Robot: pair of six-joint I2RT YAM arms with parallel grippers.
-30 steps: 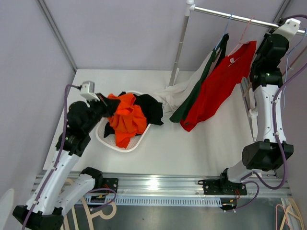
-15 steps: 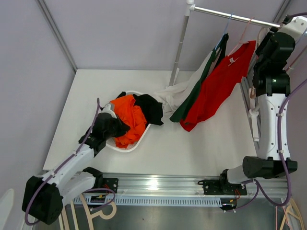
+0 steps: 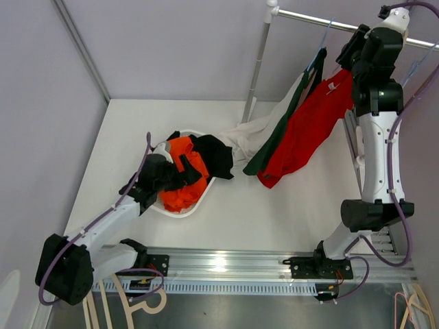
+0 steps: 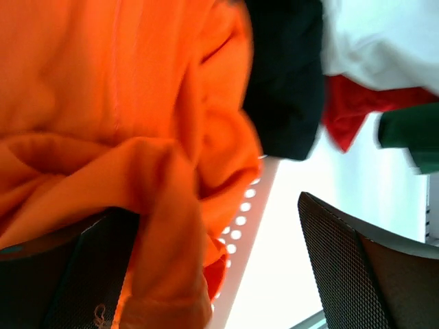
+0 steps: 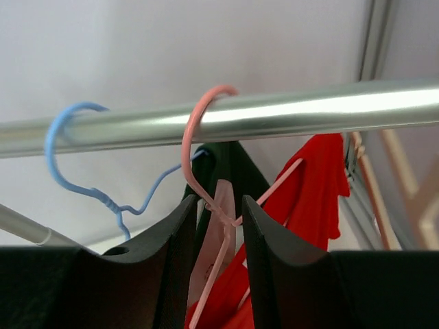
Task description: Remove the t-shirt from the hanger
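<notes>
Left gripper [image 4: 206,226]: left of centre, overhead; fingers spread wide in orange garment [image 3: 182,188].
Red t-shirt [image 3: 309,130]: upper right, on pink hanger [image 5: 186,140]. Likely light, limp, snag-prone; take the shoulder.
Right gripper [image 5: 221,205]: top right; narrowly parted astride hanger neck.

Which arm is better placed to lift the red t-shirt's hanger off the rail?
Probably the right. Its fingers straddle the neck of the pink hanger just under the rail, beside the red t-shirt. The left fingers are down at the orange clothes.
</notes>
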